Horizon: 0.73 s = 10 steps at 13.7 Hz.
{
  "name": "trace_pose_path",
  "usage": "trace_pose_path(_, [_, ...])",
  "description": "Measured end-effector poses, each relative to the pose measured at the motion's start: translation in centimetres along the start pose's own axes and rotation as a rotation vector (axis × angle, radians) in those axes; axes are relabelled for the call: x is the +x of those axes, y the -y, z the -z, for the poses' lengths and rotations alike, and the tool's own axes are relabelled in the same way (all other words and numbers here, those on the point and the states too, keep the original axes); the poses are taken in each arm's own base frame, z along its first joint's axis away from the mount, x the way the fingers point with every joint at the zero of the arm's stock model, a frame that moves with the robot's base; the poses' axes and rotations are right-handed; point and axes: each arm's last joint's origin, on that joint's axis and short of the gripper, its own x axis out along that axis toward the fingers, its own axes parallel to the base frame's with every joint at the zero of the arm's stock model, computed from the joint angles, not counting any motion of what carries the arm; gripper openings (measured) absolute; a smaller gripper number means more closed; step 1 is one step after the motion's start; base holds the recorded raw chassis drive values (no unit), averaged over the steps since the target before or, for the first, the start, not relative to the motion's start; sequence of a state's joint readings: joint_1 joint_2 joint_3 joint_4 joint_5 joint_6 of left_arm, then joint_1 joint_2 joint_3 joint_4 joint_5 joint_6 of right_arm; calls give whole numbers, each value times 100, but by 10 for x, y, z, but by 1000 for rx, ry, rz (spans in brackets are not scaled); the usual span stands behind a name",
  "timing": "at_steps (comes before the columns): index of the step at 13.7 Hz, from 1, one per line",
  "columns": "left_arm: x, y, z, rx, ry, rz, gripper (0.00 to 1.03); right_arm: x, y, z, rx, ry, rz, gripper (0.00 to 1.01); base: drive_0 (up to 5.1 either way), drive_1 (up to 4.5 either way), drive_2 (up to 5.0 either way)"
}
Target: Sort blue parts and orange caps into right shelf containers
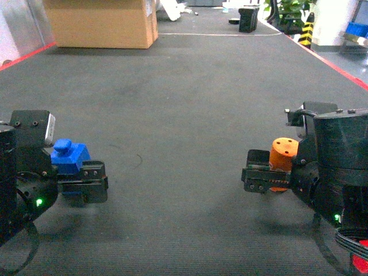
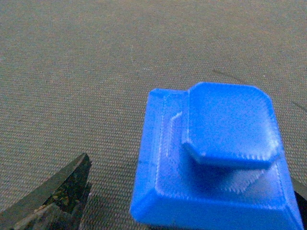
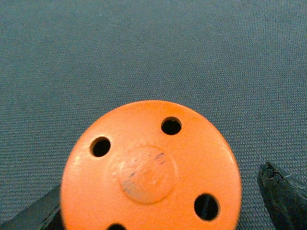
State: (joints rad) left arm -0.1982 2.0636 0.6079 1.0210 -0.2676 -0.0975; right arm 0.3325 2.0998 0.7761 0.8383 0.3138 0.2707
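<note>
So my left gripper point(image 1: 86, 183) is open at a blue part point(image 1: 70, 157) and my right gripper point(image 1: 261, 178) is open at an orange cap point(image 1: 284, 154), both low over the floor point(image 1: 184, 103). Blue crates point(image 1: 356, 30) sit far ahead to my right. Worry: bumps while closing could knock either piece away, especially the round cap.
</note>
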Motion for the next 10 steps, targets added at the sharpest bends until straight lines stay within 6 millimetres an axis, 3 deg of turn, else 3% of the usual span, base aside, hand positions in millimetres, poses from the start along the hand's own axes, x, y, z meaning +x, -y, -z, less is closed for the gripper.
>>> trace_pose_path(2, [9,2,-4,-2,-1,1,98,6,-2,-1,5,8,2,97,0,0,0])
trace_pose_path(3, [11,3,-5,-9,-2,6,98,8,-3,-2,7,26,8,82,0,0,0])
trace_pose_path(5, [11,5,-4,-15,-17,16,73,8,-4,-4,7,34,10,54,0,0,0])
trace_pose_path(6, [11,6,-3,-20,-19,23,64,8,-4,-4,4,32,11,46,0,0,0])
trace_pose_path(8, [10,7,-3,-27,-18,37,43,6,-3,-5,2,27,12,45,0,0,0])
trace_pose_path(10, [1,2,-6,-30,-11,33,43,-9,1,-10,7,54,8,45,0,0,0])
